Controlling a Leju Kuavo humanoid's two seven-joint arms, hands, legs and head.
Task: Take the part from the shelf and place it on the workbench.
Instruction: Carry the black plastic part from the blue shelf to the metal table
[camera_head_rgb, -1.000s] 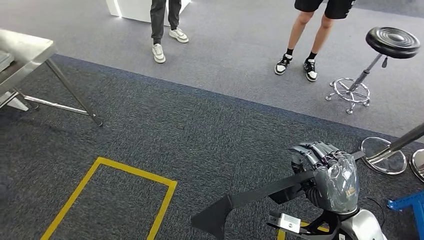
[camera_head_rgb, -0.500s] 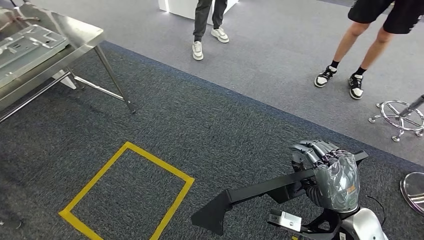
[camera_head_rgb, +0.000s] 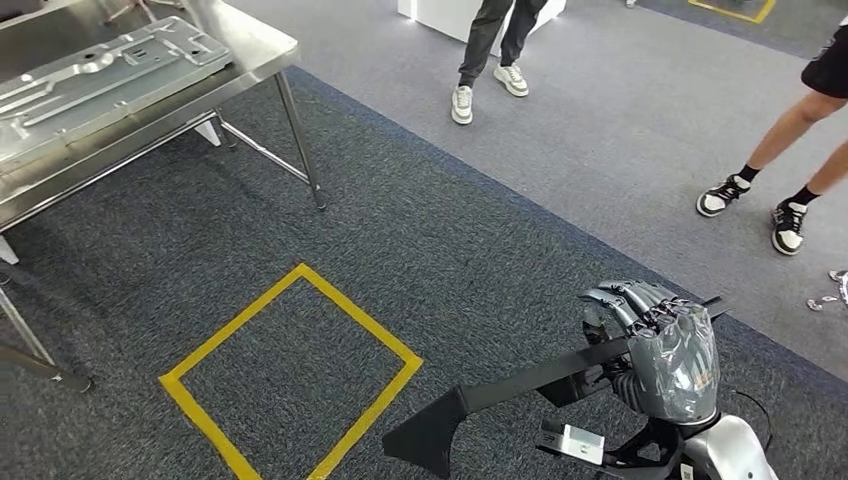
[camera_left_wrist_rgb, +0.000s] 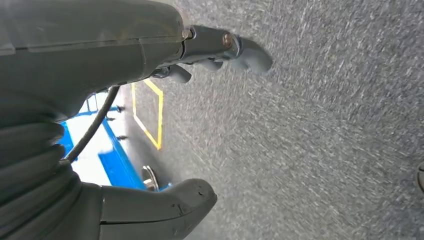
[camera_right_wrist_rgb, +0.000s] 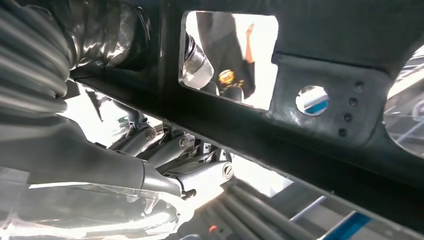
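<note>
grey carpet (camera_head_rgb: 420, 250), part (camera_head_rgb: 500, 395) under curled fingers (camera_head_rgb: 625, 303)

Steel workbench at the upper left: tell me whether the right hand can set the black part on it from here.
Probably not yet. The right hand holds the long black flat part low, with open carpet between it and the steel workbench.

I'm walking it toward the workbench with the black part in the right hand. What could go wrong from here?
The long black part sticks far out from the right hand, which holds it near one end; it could sag or twist loose. Its free tip may strike the workbench leg or edge on approach. A metal panel already lies on the workbench, so the part may land on it.
</note>
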